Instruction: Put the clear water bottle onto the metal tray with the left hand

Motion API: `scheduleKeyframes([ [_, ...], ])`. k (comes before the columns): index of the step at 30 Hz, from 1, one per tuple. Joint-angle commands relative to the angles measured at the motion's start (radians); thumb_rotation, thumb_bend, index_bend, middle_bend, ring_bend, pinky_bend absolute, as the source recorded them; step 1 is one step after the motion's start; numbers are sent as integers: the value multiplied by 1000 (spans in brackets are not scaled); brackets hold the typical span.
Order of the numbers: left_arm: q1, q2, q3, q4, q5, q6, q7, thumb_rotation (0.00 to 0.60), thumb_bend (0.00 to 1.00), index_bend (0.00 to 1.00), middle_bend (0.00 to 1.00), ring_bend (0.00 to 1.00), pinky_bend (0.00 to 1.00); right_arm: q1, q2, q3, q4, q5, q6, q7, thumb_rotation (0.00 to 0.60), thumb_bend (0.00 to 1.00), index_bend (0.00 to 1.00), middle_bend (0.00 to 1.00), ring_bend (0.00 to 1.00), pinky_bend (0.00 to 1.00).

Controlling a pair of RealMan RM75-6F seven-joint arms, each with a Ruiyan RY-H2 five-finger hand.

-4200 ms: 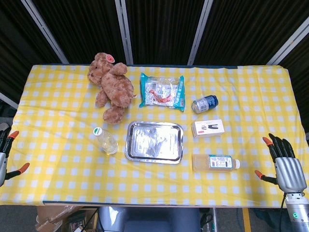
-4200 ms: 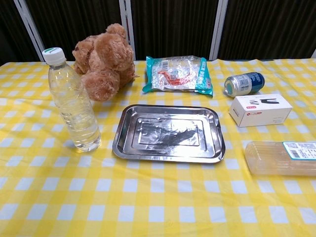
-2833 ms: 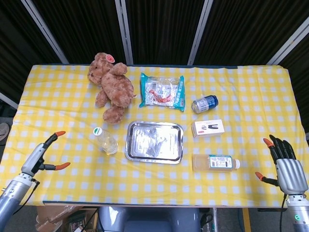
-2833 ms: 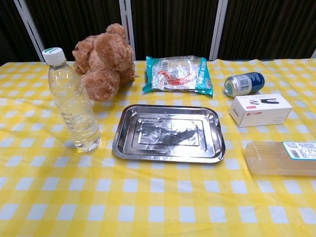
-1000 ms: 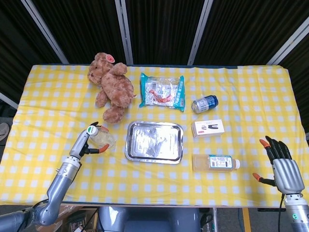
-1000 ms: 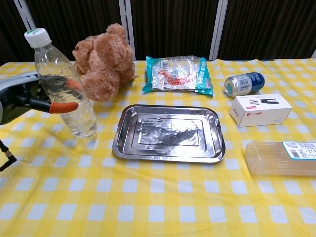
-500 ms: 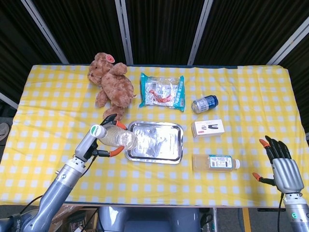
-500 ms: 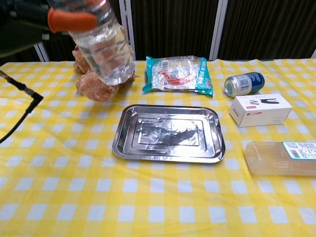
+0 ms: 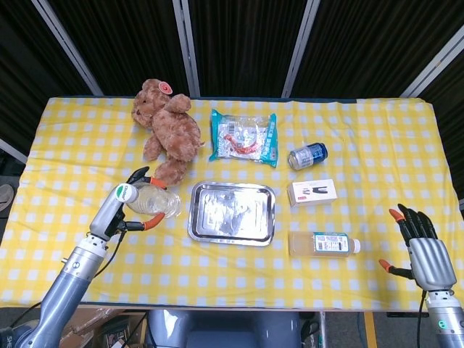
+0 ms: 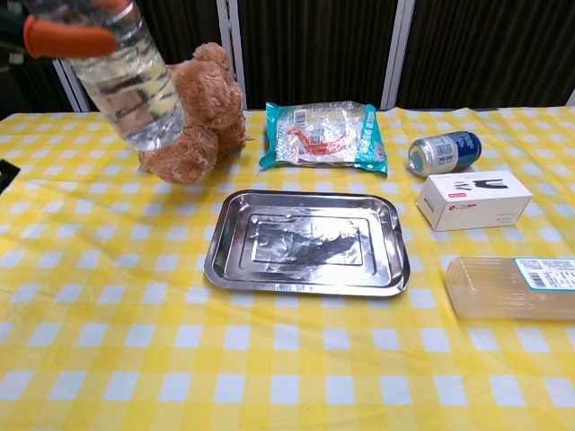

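My left hand (image 9: pixel 116 206) grips the clear water bottle (image 9: pixel 148 200), which has a white cap, and holds it in the air left of the metal tray (image 9: pixel 232 212). In the chest view the bottle (image 10: pixel 133 85) hangs tilted at the upper left, high above the cloth, with an orange fingertip (image 10: pixel 67 39) across it. The tray (image 10: pixel 305 241) lies bare in the middle of the table. My right hand (image 9: pixel 426 250) hangs off the table's right front corner, fingers spread, holding nothing.
A brown teddy bear (image 9: pixel 169 129) sits behind the bottle. A snack packet (image 9: pixel 245 137), a blue can (image 9: pixel 308 155) and a white box (image 9: pixel 312 192) lie behind and right of the tray. A labelled bottle (image 9: pixel 325 243) lies on its side right of it.
My left hand reached in, gripped the bottle and lifted it. In the last half second the bottle swung back left, away from the tray's edge. The right hand stayed still.
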Motion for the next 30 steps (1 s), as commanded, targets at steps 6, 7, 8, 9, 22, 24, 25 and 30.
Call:
scheduleKeyframes([
  [6, -43, -143, 85, 311, -86, -136, -42, 600, 409, 495, 510, 44, 33, 1, -1, 0, -1, 2, -2, -6, 600, 49, 97, 0, 0, 0],
  [7, -46, -153, 85, 324, -93, -140, -43, 600, 410, 496, 510, 44, 33, 1, -2, 1, -1, 2, -2, -8, 600, 49, 97, 0, 0, 0],
  [8, -47, -158, 83, 328, -96, -142, -45, 600, 409, 496, 510, 44, 33, 1, -2, 0, -1, 2, -2, -8, 600, 49, 97, 0, 0, 0],
  [9, -49, -159, 77, 324, -96, -142, -49, 600, 410, 497, 510, 44, 33, 2, -2, 0, -2, 2, -3, -9, 600, 50, 97, 0, 0, 0],
  [22, -40, 85, -95, -216, 10, 45, 105, 600, 406, 504, 513, 44, 33, 2, -5, -4, -5, -6, -2, -14, 600, 49, 97, 0, 0, 0],
  [24, -40, 116, -121, -251, 48, 63, 110, 600, 406, 504, 514, 44, 33, 2, -4, -4, -7, -8, 1, -11, 600, 50, 97, 0, 0, 0],
  [25, -35, 124, -123, -251, 74, 69, 103, 600, 405, 504, 514, 44, 33, 2, -4, -4, -7, -8, 1, -11, 600, 49, 97, 0, 0, 0],
  [30, -10, 143, -98, -251, 96, 92, 90, 600, 404, 504, 514, 44, 33, 1, -2, -7, -7, -13, 2, -5, 600, 50, 97, 0, 0, 0],
])
